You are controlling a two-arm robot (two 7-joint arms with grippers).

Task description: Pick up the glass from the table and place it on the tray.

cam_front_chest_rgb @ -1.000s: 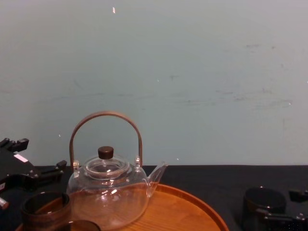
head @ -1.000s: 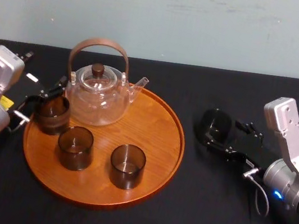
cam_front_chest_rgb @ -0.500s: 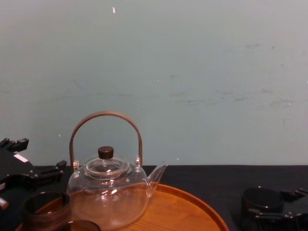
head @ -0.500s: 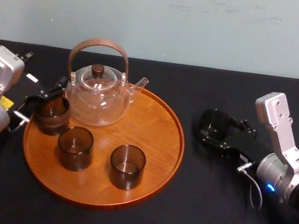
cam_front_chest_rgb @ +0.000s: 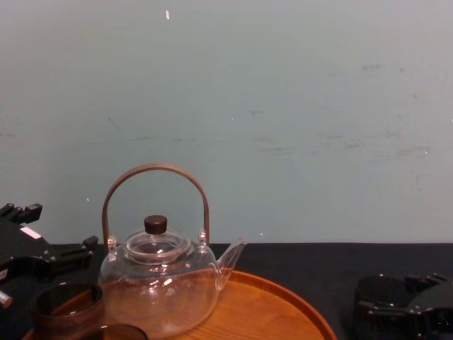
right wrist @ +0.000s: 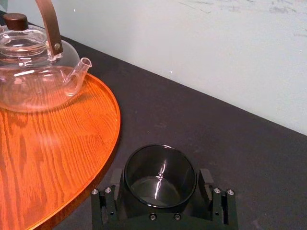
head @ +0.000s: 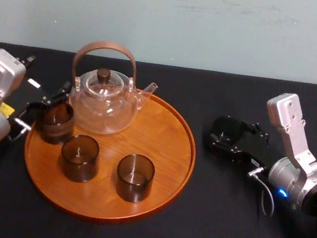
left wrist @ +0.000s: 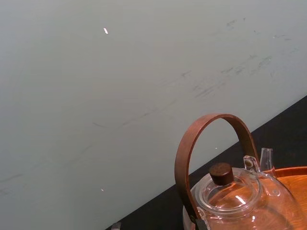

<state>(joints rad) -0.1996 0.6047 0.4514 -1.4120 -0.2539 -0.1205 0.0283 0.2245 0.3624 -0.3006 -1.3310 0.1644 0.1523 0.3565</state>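
A small smoky-brown glass [head: 229, 129] stands upright on the black table, right of the round wooden tray [head: 162, 174]. My right gripper [head: 222, 136] is open around the glass. In the right wrist view its fingers [right wrist: 113, 181] stand open on both sides of the glass [right wrist: 160, 165], a short gap from the tray [right wrist: 48, 158] rim. From the chest, the glass [cam_front_chest_rgb: 381, 292] and right gripper [cam_front_chest_rgb: 400, 312] sit low on the right. My left gripper [head: 38, 111] rests open at the tray's left edge, beside another glass [head: 55, 121].
On the tray stand a clear glass teapot [head: 102, 101] with an arched brown handle and two more dark glasses [head: 79, 156] [head: 134, 177]. The tray's right edge is bare wood. A pale wall closes the far side of the table.
My right gripper has slid left around the glass, which has stayed in place. The left arm and everything on the tray have stayed put.
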